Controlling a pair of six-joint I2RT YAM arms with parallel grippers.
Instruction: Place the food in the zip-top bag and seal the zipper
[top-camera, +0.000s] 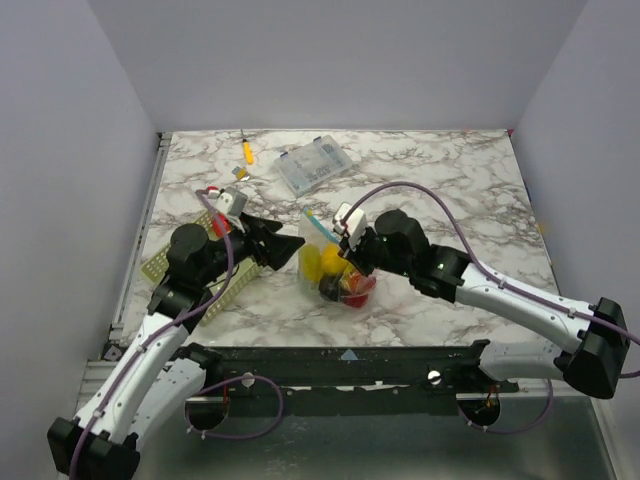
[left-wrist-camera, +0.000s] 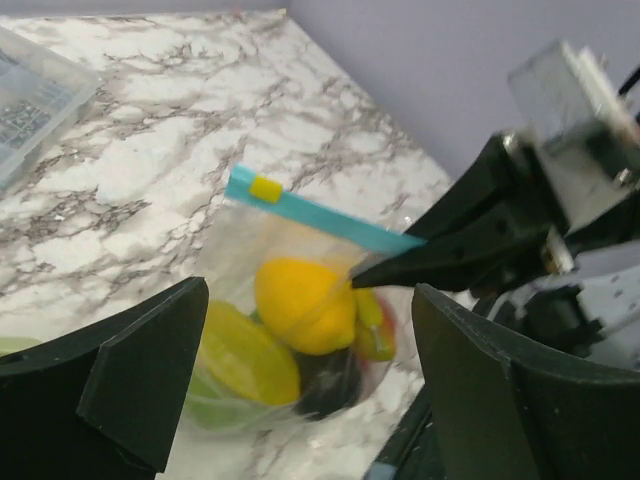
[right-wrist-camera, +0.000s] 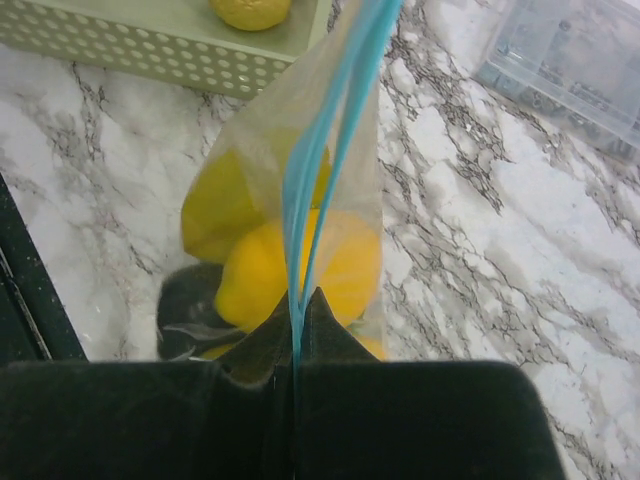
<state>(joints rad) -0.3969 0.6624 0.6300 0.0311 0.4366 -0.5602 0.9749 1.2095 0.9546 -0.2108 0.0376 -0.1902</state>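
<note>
Zip-top bag (left-wrist-camera: 235, 250) holds food (left-wrist-camera: 300, 305); right jaws clenched on zipper (left-wrist-camera: 320, 213); left jaws released, near bag.

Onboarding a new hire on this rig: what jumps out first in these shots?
The zip-top bag at the middle of the table, stuffed with bright toy food, its yellow piece most vivid. The right pincer is shut on the light blue zipper, holding that edge up. The left pincer gapes open beside the bag, facing it.
</note>
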